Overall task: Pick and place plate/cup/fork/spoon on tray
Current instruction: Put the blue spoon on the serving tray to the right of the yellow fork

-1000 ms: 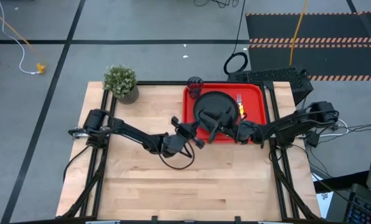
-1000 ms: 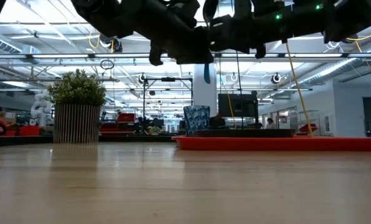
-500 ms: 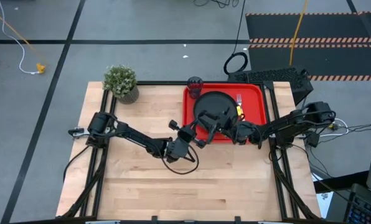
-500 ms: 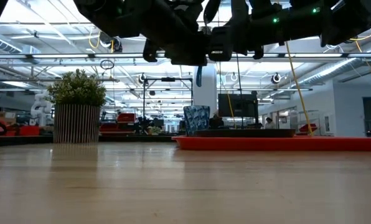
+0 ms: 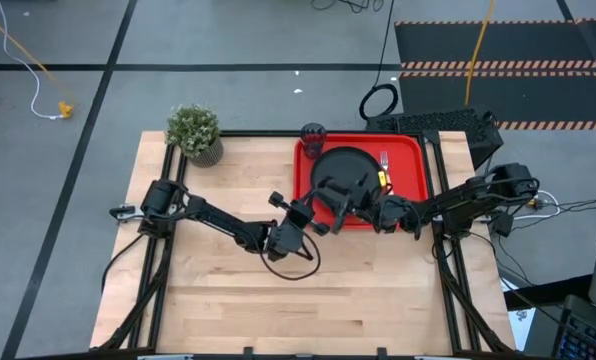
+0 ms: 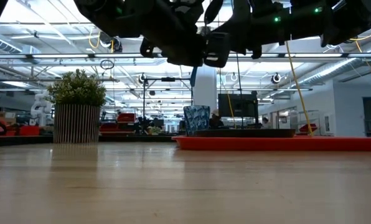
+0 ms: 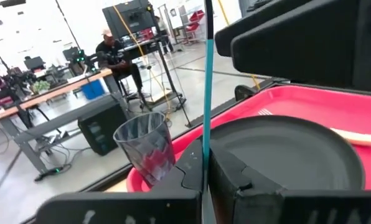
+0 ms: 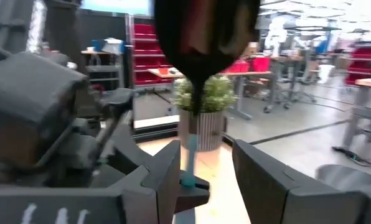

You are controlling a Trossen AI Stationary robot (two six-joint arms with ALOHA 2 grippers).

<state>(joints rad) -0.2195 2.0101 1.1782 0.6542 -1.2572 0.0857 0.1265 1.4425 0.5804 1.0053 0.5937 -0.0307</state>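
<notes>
The red tray (image 5: pixel 410 150) lies at the table's far right. On it are the black plate (image 5: pixel 346 165), the fork (image 5: pixel 385 166) to the plate's right and the dark cup (image 5: pixel 312 133) at the tray's far left corner. My left gripper (image 5: pixel 316 213) is shut on the spoon's thin light-blue handle (image 7: pixel 206 93), above the tray's near edge. My right gripper (image 5: pixel 356 205) faces it, open. Its fingers (image 8: pixel 167 177) stand on either side of the handle, apart from it. The spoon's dark bowl (image 8: pixel 204 43) shows close in the right wrist view. My left gripper pinches the spoon's light-blue handle (image 7: pixel 205 146) between its two fingers, which lie across it. The spoon is lifted clear of the tray and table. Its handle stands about upright, and one end (image 6: pixel 192 76) sticks out below the grippers.
A potted green plant (image 5: pixel 195 132) stands at the table's far left corner. The bare wooden tabletop (image 5: pixel 228 290) stretches to the left of and nearer than the tray. A person sits at a desk in the room beyond (image 7: pixel 114 53).
My left wrist has shifted a little toward the tray. In the low view, the spoon handle's end below the grippers has moved a little toward the table's left. The spoon stays clear of the tray.
</notes>
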